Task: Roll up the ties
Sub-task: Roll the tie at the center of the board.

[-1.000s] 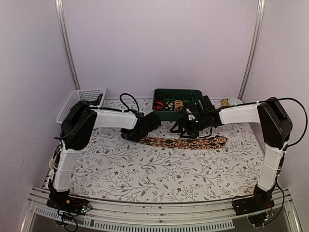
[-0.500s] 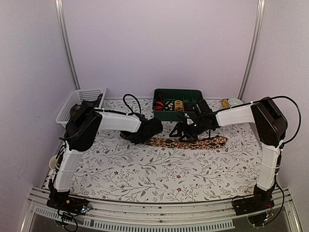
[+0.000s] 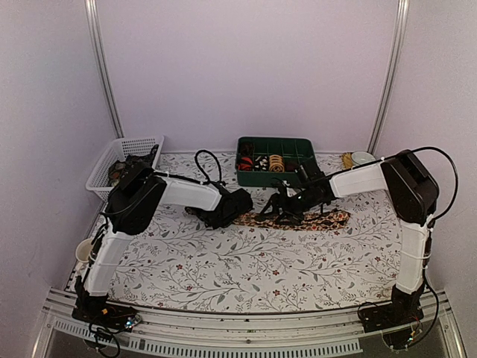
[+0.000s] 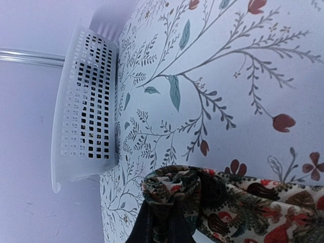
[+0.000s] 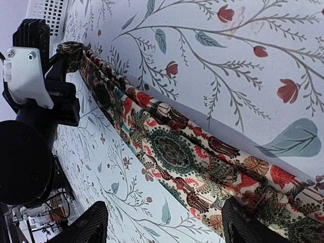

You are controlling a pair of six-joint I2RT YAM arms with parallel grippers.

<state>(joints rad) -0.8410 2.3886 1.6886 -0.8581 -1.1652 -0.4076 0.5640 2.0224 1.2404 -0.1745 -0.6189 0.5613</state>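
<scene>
Lying flat, the narrow floral tie bunches at one end.

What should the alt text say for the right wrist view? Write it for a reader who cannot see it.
A dark floral-print tie lies stretched diagonally across a flower-patterned tablecloth, its far end pinched in the left tool at upper left. The right tool is open, its two dark fingers spread wide at the bottom edge above the tie.
</scene>
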